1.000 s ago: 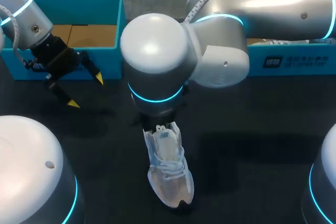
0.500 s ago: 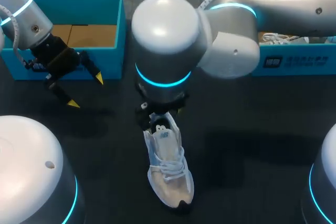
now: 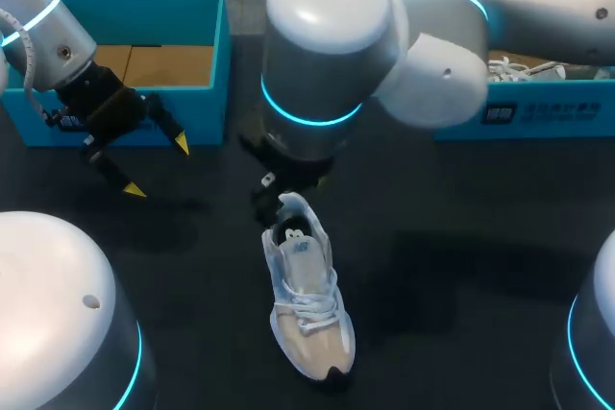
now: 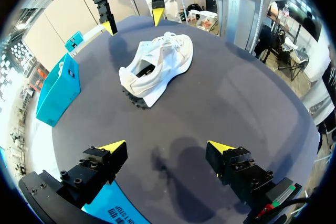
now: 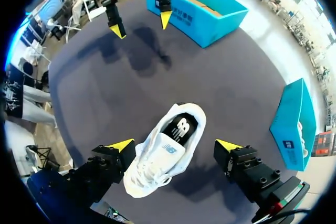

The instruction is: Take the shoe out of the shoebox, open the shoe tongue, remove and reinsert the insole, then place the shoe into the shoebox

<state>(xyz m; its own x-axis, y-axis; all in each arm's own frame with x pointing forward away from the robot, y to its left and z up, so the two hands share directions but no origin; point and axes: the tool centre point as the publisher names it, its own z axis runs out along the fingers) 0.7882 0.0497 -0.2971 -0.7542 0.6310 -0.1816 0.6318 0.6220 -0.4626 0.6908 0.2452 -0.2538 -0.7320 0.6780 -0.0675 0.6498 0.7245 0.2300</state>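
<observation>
- Head view: the white shoe (image 3: 307, 309) lies on the dark table (image 3: 461, 266), out of both boxes, with its toe toward the robot. The right arm (image 3: 327, 45) hangs over its heel with that arm's fingers in view. The left gripper (image 3: 157, 167) sits in front of the left shoebox (image 3: 207, 16), fingers spread and empty. The right shoebox (image 3: 538, 117) stands at the far right.
- Left wrist view: the left gripper's fingers are wide apart over bare table. The shoe stands on its sole well ahead, and the right gripper (image 4: 133, 21) hangs above its near end, tips parted.
- Right wrist view: the right gripper's fingers are spread, with the shoe's heel opening below and between them.
</observation>
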